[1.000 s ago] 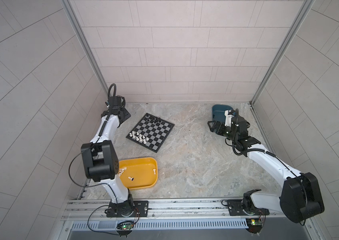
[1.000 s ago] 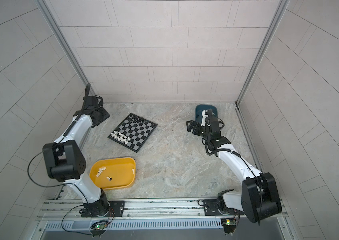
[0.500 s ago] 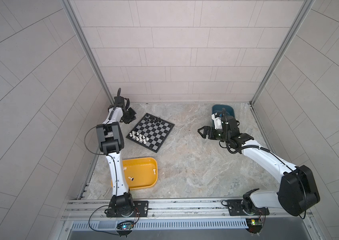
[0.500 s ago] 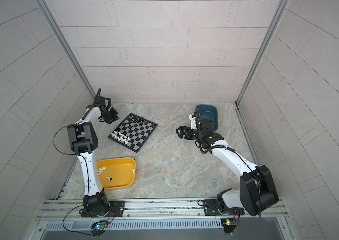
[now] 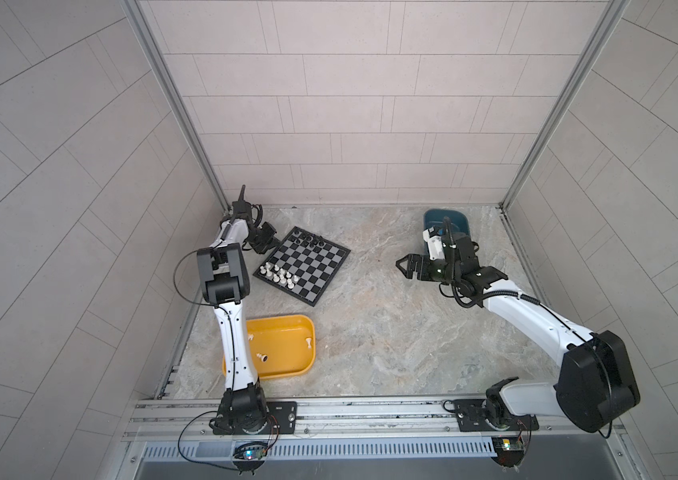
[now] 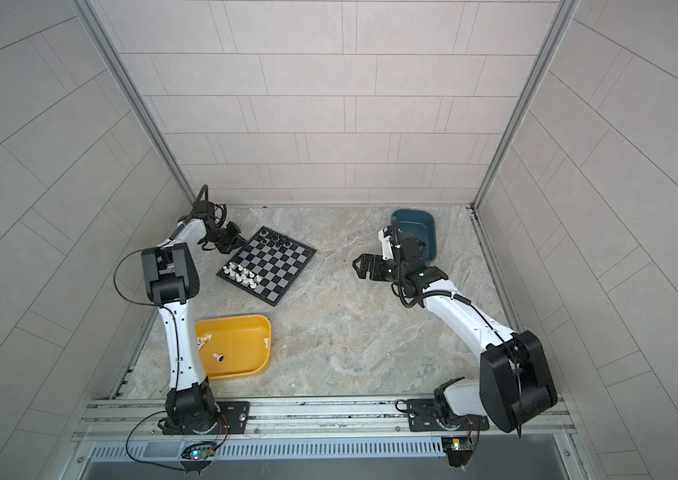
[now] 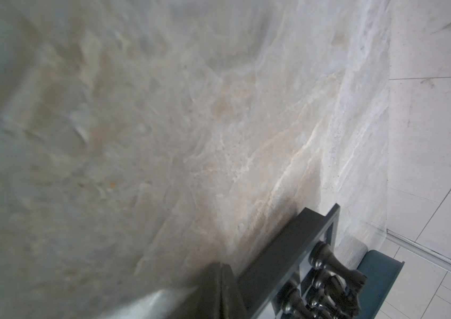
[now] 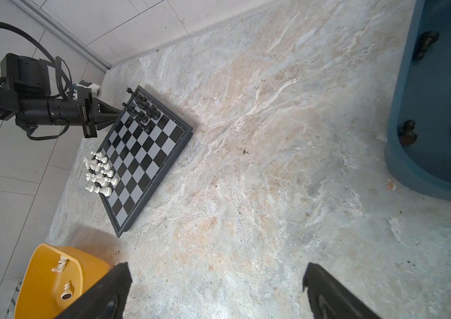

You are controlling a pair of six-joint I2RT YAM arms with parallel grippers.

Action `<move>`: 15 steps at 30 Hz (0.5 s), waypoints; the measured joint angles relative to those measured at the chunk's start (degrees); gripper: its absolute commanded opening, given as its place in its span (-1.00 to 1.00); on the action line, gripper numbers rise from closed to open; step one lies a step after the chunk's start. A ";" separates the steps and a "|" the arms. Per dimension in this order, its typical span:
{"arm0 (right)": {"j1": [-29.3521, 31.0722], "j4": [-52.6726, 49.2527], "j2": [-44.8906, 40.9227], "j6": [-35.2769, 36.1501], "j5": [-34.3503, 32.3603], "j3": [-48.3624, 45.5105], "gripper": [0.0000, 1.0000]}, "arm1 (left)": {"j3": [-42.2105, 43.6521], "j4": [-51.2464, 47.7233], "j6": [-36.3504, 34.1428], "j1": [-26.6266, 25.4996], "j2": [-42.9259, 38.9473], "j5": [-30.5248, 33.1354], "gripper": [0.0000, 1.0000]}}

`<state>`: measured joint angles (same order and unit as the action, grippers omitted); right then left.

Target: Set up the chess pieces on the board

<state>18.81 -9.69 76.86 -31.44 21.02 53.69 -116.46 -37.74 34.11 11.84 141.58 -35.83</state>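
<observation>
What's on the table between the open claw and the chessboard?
Nothing: only bare table lies between the right claw and the board, as both top views and the right wrist view show.

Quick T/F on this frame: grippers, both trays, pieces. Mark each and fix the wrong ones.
1. The right gripper is open and empty. True.
2. The teal tray is empty. False: black pieces lie in it.
3. The yellow tray holds white pieces. True.
4. The left gripper is open over the yellow tray. False: it is shut, beside the board.
</observation>
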 measured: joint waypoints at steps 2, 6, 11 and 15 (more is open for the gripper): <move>-1.07 -0.02 -0.07 -0.44 -0.04 -0.02 0.99 | 1.22 0.09 0.07 -0.68 -0.66 -0.39 -0.92; -3.43 -0.17 -1.27 -0.98 -0.46 -0.42 0.99 | 2.23 0.13 0.46 -4.26 -1.16 -1.29 -0.92; -5.97 -1.31 -4.81 -1.66 -0.68 -2.27 0.99 | 2.40 0.68 1.75 -11.78 -1.16 -1.99 -0.92; -8.48 -2.40 -8.37 -2.10 -0.70 -5.16 0.99 | 2.56 1.29 3.32 -18.82 -1.16 -2.43 -0.92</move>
<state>10.33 -12.10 68.49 -33.54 20.32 48.53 -113.91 -36.45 37.43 -6.98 140.42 -38.26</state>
